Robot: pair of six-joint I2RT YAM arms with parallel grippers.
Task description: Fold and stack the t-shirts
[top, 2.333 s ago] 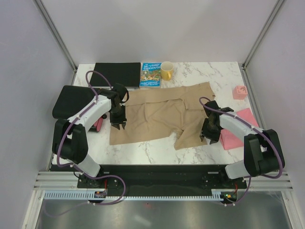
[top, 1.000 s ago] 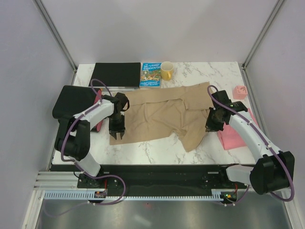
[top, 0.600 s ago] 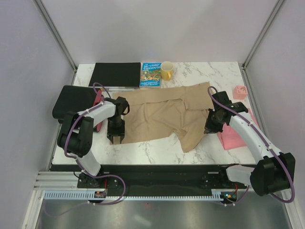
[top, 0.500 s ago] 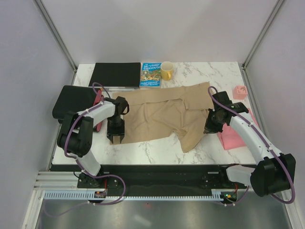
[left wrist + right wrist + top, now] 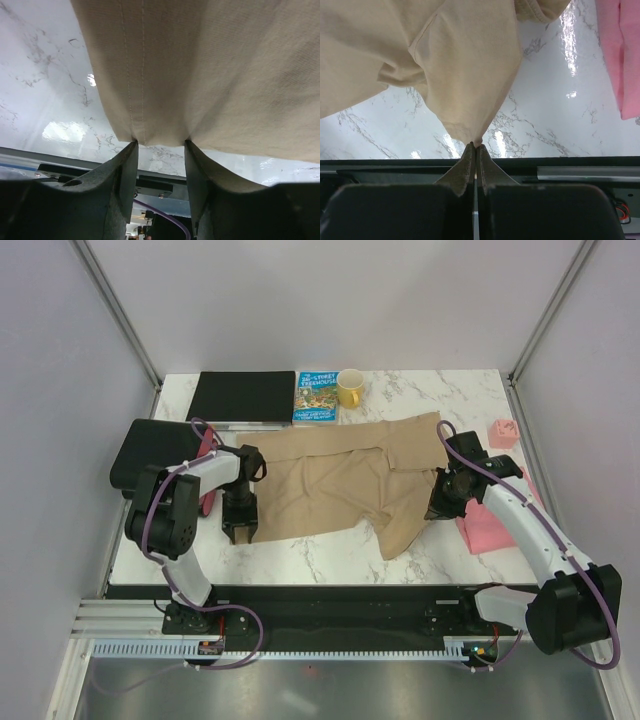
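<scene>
Soft, light and floppy, the tan shirt (image 5: 340, 480) lies on the worktop (image 5: 440, 400) near the book (image 5: 316, 397), best pinched at hems; right gripper (image 5: 475, 146) clamps a corner, left gripper (image 5: 161, 147) gapes around the hem.

White arms (image 5: 205, 472), black joints, purple cables (image 5: 193, 423)

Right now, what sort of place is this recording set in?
Probably a robot test cell, not a home: a marble-look table boxed in by plain white panels on a metal frame, with staged props: a tan shirt, book and mug.
</scene>
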